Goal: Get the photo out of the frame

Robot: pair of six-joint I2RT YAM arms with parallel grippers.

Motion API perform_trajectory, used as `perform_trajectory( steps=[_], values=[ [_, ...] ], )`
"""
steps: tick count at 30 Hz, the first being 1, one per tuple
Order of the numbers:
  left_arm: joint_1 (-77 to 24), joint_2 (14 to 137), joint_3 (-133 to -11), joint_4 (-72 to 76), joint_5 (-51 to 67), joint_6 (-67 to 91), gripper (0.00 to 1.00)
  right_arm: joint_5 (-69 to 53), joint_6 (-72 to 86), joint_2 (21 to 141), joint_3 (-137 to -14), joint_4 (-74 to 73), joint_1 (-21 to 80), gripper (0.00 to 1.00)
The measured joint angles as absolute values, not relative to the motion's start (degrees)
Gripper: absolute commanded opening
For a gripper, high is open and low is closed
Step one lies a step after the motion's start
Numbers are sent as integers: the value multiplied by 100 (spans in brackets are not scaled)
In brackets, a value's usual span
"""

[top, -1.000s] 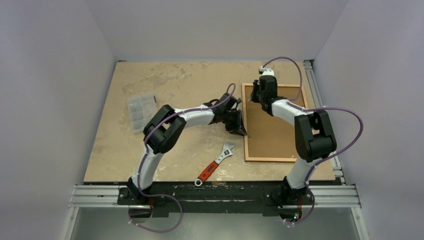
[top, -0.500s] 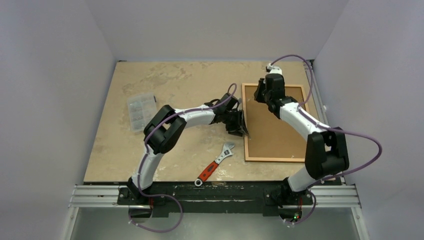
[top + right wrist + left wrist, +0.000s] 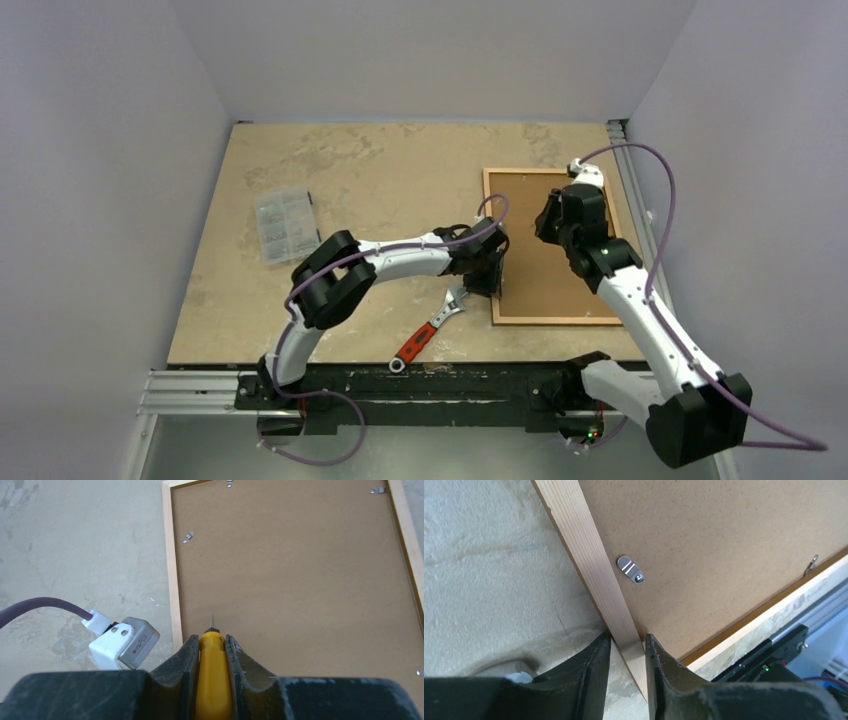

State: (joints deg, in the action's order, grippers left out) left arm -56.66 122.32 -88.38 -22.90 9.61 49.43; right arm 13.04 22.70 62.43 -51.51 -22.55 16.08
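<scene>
The frame (image 3: 556, 320) lies face down at the right of the table, its cork-brown backing board (image 3: 535, 275) facing up. The photo is hidden under the board. My left gripper (image 3: 494, 285) is closing on the frame's left border (image 3: 589, 565) near the near-left corner, one finger (image 3: 594, 665) outside and one on the board side. A metal clip (image 3: 630, 570) sits just ahead of it. My right gripper (image 3: 212, 639) is shut on a yellow-handled screwdriver (image 3: 212, 680) and hovers over the board (image 3: 300, 580), tip pointing away.
A red-handled adjustable wrench (image 3: 430, 328) lies just left of the frame's near corner. A clear plastic parts box (image 3: 282, 223) sits at the left. More clips (image 3: 188, 536) lie on the board. The left wrist's white camera box (image 3: 122, 642) is close to my right gripper.
My right arm has swung from the frame's far-left corner towards the right and nearer, over the board. My left gripper has slid nearer along the left border.
</scene>
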Motion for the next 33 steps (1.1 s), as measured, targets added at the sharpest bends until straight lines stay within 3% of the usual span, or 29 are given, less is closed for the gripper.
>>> perform_trajectory(
  steps=[4, 9, 15, 30, 33],
  values=[
    [-5916, 12180, -8851, -2471, 451, 4965, 27, 1398, 2379, 5454, -4840, -2585, 1608, 0],
    [-6047, 12342, -9358, -3068, -30, 4838, 9, 1433, 2477, 4901, -4641, -3092, 1608, 0],
    [-5940, 12761, -10208, -3835, -69, 4187, 0, 1538, 2512, 4344, -4580, -3476, 1608, 0],
    [-4377, 13697, -11915, -4252, 154, 1525, 0, 1546, 2523, 4504, -4545, -3597, 1608, 0],
    [-4185, 14035, -12510, -4394, 145, 1208, 20, 1533, 2523, 4550, -4545, -3599, 1608, 0]
  ],
)
